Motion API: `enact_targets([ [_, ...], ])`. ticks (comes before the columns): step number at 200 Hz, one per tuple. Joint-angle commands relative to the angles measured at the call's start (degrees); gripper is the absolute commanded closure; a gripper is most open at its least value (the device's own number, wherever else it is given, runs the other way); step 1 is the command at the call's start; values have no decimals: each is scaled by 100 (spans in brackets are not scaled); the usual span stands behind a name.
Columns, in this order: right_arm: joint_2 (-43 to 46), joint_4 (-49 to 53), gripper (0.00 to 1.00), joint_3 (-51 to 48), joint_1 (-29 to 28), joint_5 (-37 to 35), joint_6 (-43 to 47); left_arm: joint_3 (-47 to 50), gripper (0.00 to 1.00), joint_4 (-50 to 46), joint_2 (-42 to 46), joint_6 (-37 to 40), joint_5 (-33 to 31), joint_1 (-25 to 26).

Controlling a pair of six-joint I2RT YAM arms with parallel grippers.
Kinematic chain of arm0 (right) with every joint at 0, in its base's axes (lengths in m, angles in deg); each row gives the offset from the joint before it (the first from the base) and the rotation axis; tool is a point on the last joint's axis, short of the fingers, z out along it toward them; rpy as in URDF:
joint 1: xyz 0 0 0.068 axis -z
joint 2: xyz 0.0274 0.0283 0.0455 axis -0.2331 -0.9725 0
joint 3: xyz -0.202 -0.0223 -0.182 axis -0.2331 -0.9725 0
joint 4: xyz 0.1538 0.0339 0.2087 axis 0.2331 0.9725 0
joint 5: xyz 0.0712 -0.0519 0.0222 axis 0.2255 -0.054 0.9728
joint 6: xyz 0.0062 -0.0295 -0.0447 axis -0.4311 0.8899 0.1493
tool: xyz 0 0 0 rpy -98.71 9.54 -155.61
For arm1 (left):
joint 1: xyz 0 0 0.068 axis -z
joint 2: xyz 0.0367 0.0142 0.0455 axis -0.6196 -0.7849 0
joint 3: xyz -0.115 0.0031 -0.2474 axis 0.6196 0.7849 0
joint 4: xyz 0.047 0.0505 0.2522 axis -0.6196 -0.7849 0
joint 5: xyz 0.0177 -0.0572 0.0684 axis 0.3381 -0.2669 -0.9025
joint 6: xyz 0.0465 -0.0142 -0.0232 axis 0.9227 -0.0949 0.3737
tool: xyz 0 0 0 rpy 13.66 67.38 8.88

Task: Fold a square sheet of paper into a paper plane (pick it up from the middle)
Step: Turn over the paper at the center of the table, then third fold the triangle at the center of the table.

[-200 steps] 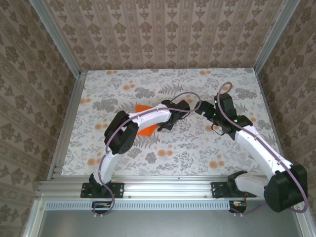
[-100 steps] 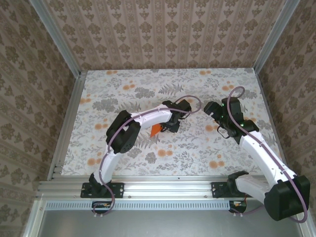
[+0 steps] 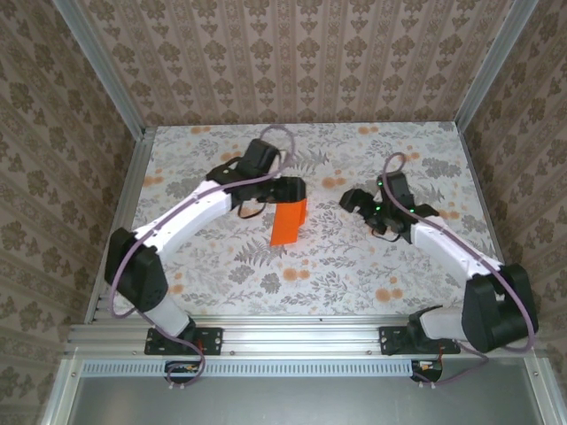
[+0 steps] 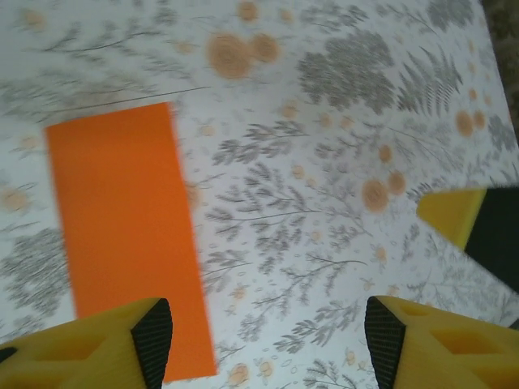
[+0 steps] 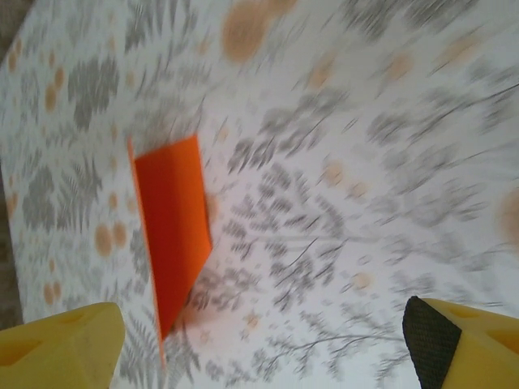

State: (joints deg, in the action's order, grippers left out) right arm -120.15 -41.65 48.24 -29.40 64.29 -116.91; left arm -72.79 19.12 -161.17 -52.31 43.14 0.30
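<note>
On the desk [image 3: 354, 274], with one half standing up off it, the paper [image 3: 289, 222] is seen as a long orange shape, not a square; it looks folded in half. From above, it is found near the middle of the desk, a little to the left, with its long sides running from far to near. The left fingers [image 3: 291, 188] are held over its far end, and whether they touch it cannot be told from above. The right fingers [image 3: 353, 200] are held to the right of the paper, apart from it, and are pointed toward the left fingers.

In the left wrist view, the paper [image 4: 122, 235] is seen on the flowered cloth [image 4: 324, 146], at the left side. The left fingers [image 4: 97, 344] are spread wide apart, and nothing is held between them. Part of the paper's edge is hidden behind one finger. A yellow and black tip [image 4: 466, 223] is seen at the right edge; it may be one of the right fingers, but that cannot be told for sure.

In the right wrist view, the paper [image 5: 172, 223] is blurred. The right fingers [image 5: 466, 340] are spread wide apart as well, with nothing held between them. The paper is seen well ahead of them, off to the left side.
</note>
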Motion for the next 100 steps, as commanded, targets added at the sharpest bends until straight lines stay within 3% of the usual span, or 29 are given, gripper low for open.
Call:
enact_targets([
  [1,-536,-601,8,139,-583,823,-249,734,28,235,303,-347,220,-483],
  [45,-1505,-1511,15,133,-1561,997,-1227,1708,19,256,994,-419,35,-1209],
  [100,-1912,-2487,46,-107,-1981,895,-1993,2253,6,312,1400,-348,-37,-1808],
])
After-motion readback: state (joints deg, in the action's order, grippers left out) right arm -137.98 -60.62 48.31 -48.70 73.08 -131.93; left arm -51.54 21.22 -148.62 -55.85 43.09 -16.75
